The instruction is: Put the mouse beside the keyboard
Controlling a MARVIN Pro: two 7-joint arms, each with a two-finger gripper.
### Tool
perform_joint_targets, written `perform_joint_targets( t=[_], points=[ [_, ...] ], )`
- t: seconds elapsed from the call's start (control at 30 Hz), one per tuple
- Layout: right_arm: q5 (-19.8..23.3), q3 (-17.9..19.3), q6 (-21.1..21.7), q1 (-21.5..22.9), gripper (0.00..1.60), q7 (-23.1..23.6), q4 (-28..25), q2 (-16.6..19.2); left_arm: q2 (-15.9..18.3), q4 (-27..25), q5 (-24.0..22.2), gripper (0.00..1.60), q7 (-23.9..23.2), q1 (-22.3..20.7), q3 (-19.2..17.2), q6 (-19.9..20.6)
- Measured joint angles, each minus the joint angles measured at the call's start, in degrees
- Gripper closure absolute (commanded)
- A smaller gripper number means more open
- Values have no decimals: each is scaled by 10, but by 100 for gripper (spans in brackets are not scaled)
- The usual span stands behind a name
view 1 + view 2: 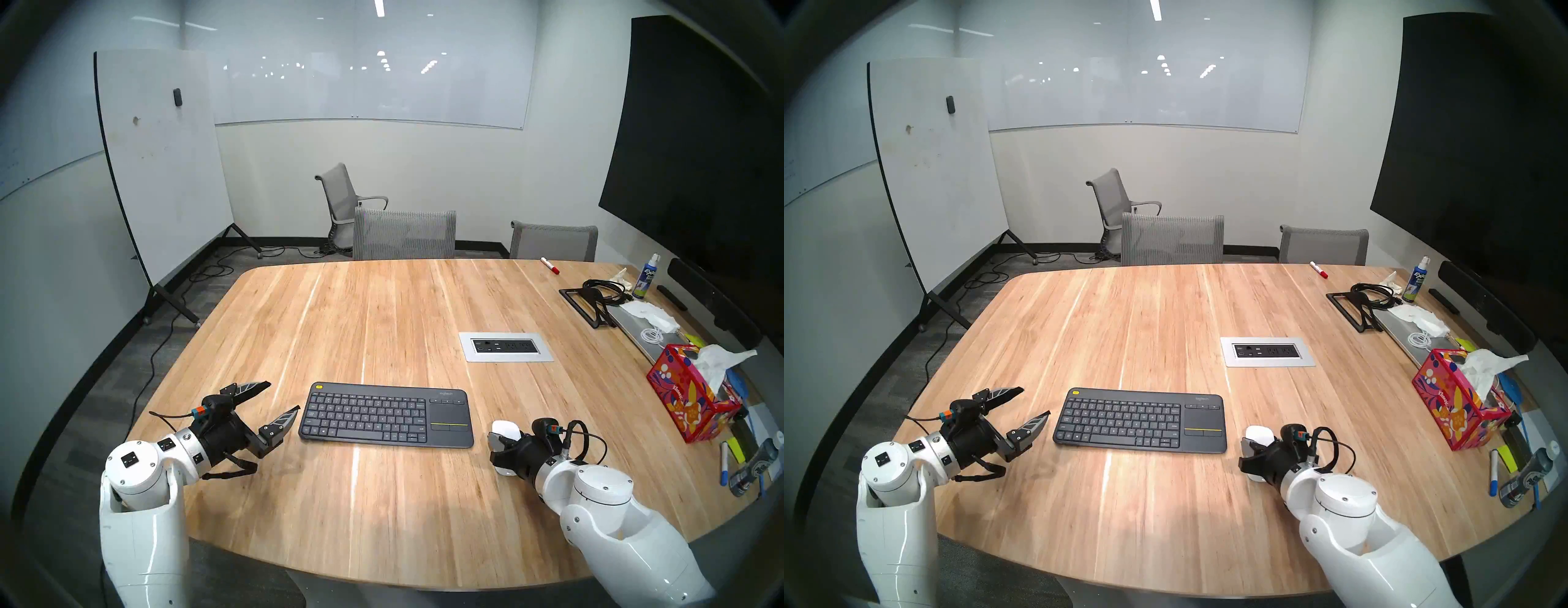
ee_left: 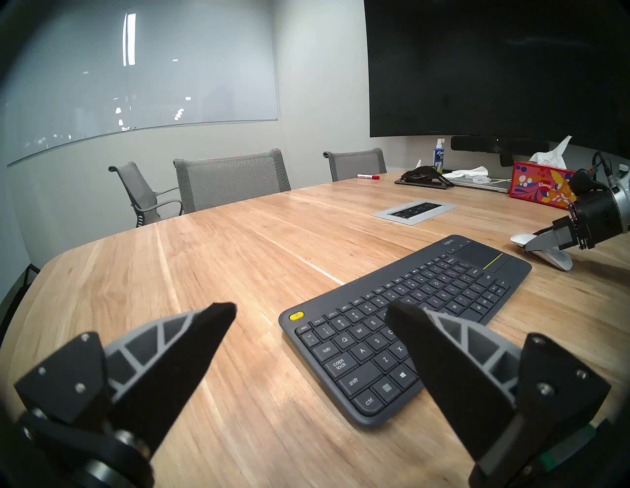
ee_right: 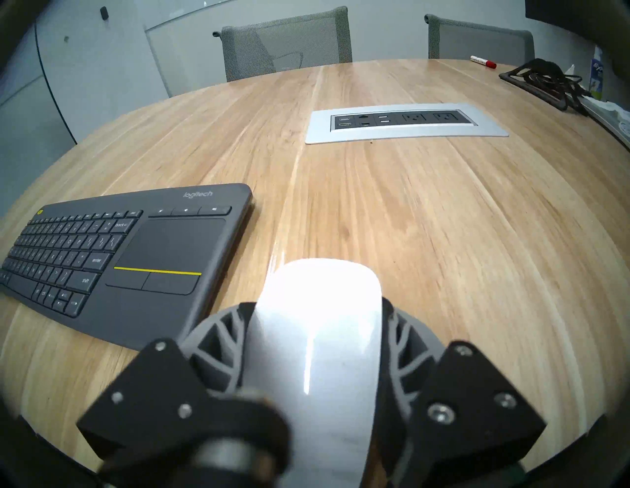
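My right gripper (image 1: 499,441) (image 3: 317,306) is shut on the glossy white mouse (image 1: 506,429) (image 1: 1256,434) (image 3: 320,327), one finger on each of its sides. The mouse is low over the wooden table, tilted, a short gap to the right of the touchpad end of the dark grey keyboard (image 1: 382,414) (image 1: 1136,420) (image 3: 136,252). Whether it touches the wood I cannot tell. The left wrist view shows the mouse (image 2: 552,259) beyond the keyboard (image 2: 443,283). My left gripper (image 1: 282,397) (image 1: 1033,401) (image 2: 310,306) hangs open and empty just left of the keyboard.
A silver power outlet panel (image 1: 505,347) is set into the table behind the keyboard. Along the right edge lie a colourful tissue box (image 1: 687,399), markers, a laptop, cables and a spray bottle (image 1: 645,276). Grey chairs (image 1: 403,233) stand at the far side.
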Motion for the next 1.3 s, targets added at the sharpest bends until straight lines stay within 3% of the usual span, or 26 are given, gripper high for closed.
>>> perform_joint_targets(
  t=[0.27, 0.3, 0.33, 0.93, 1.3],
  points=[
    [0, 0, 0, 3, 160, 12, 4, 6, 0, 0, 0, 0, 0, 0, 0, 0],
    [0, 0, 0, 3, 88, 13, 5, 6, 0, 0, 0, 0, 0, 0, 0, 0],
    [-1, 0, 1, 4, 0, 13, 6, 6, 0, 0, 0, 0, 0, 0, 0, 0],
    [-16, -1, -1, 15, 0, 0, 16, 0, 0, 0, 0, 0, 0, 0, 0, 0],
    [-26, 4, -1, -5, 0, 0, -16, 5, 0, 0, 0, 0, 0, 0, 0, 0]
  ],
)
